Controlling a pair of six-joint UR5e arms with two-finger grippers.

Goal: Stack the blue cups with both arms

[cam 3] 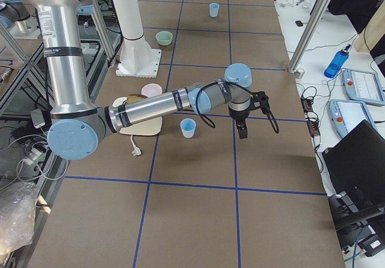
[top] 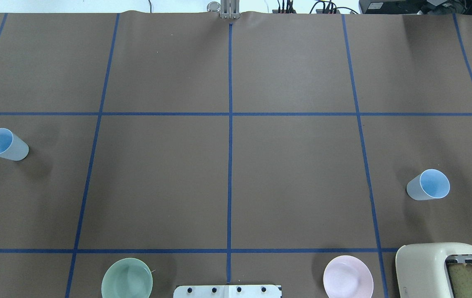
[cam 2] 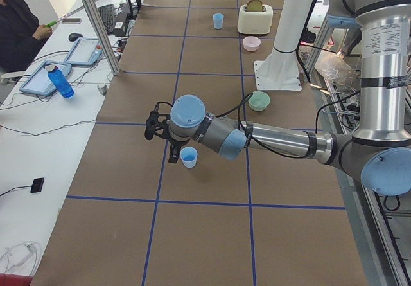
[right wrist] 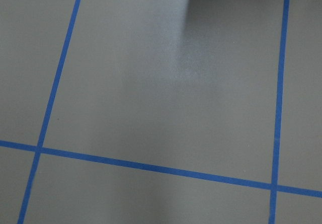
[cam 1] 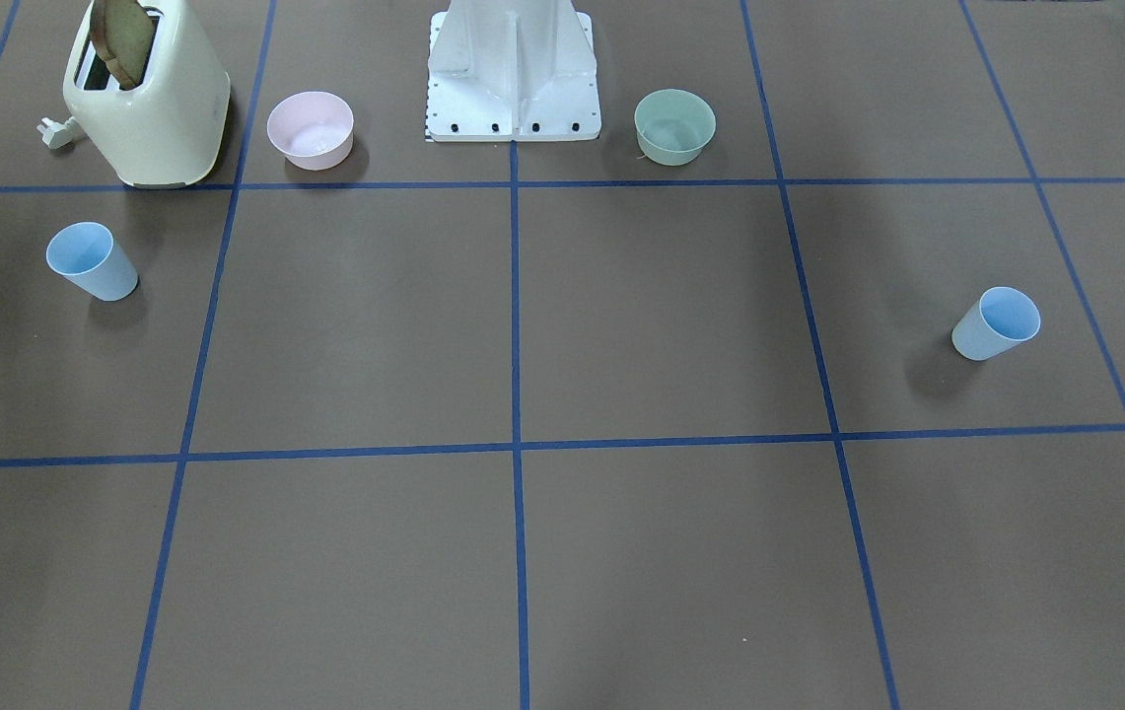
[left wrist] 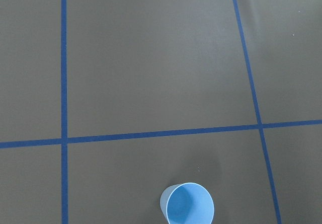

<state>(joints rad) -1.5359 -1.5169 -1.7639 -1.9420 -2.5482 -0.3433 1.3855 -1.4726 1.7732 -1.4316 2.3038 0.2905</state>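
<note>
Two blue cups stand upright, mouths up, well apart on the brown-covered table [cam 1: 661, 316], which blue tape lines [cam 1: 515, 296] divide into squares. The left blue cup [top: 6, 145] sits near the table's end on the robot's left, and the right blue cup [top: 428, 185] near the opposite end, one square out from a cream toaster [cam 1: 148, 99] that has a slice of bread [cam 1: 118, 39] sticking up from a slot. Seen from the side, the left arm [cam 2: 276, 138] reaches out high over the table. The left gripper [cam 2: 172, 155] points down just beside the left blue cup, on the side away from the robot's base, well above the cup and not touching it. The left wrist camera catches that cup's open mouth at the bottom edge of its view. The right arm [cam 3: 150, 106] stretches out above the toaster and the right blue cup. The right gripper [cam 3: 242, 130] hangs pointing down beyond the cup, apart from it, while its wrist camera looks on brown covering and tape lines. Both grippers' fingers stand wide open. A pink bowl [cam 1: 311, 128] stands between the toaster and the white pedestal [cam 1: 513, 79], and a green bowl [cam 1: 674, 125] stands on the pedestal's other side.
</note>
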